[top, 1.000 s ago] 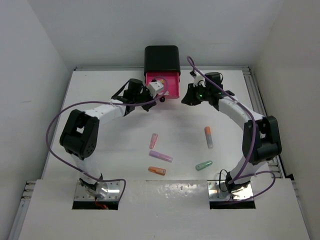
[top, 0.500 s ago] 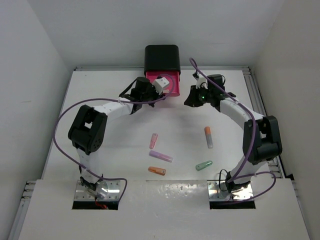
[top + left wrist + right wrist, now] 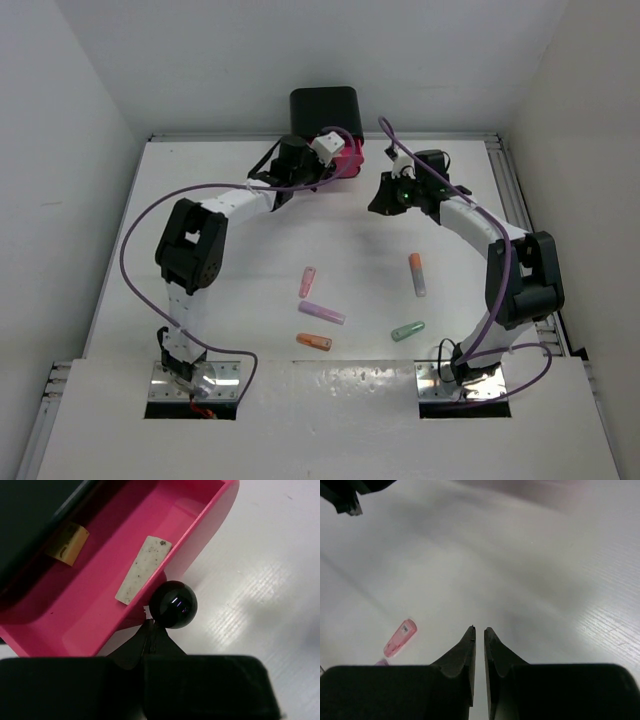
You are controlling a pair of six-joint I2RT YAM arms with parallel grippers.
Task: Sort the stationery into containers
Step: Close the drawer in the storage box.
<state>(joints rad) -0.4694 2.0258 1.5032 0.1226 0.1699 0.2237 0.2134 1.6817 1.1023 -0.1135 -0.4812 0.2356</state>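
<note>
The black box (image 3: pixel 324 112) stands at the table's far edge with a pink drawer (image 3: pixel 347 158) partly out. In the left wrist view the drawer (image 3: pixel 90 615) holds a beige stick (image 3: pixel 67 542) and a flat white speckled piece (image 3: pixel 144 569). My left gripper (image 3: pixel 325 150) is shut, its tips (image 3: pixel 151 624) right against the dark round knob (image 3: pixel 173 605). My right gripper (image 3: pixel 380 200) is shut and empty above bare table (image 3: pixel 479 629). Pink (image 3: pixel 308 281), purple (image 3: pixel 321 313), orange (image 3: pixel 314 341), green (image 3: pixel 407 331) and orange-white (image 3: pixel 417 273) sticks lie mid-table. The pink stick also shows in the right wrist view (image 3: pixel 400 637).
White walls close in the table on the left, right and far sides. The arm bases (image 3: pixel 195 380) stand at the near edge. Purple cables (image 3: pixel 135 240) loop beside both arms.
My left gripper has moved right and toward the black box, and the pink drawer has slid further into it. My right arm has barely moved. The sticks lie as before.
</note>
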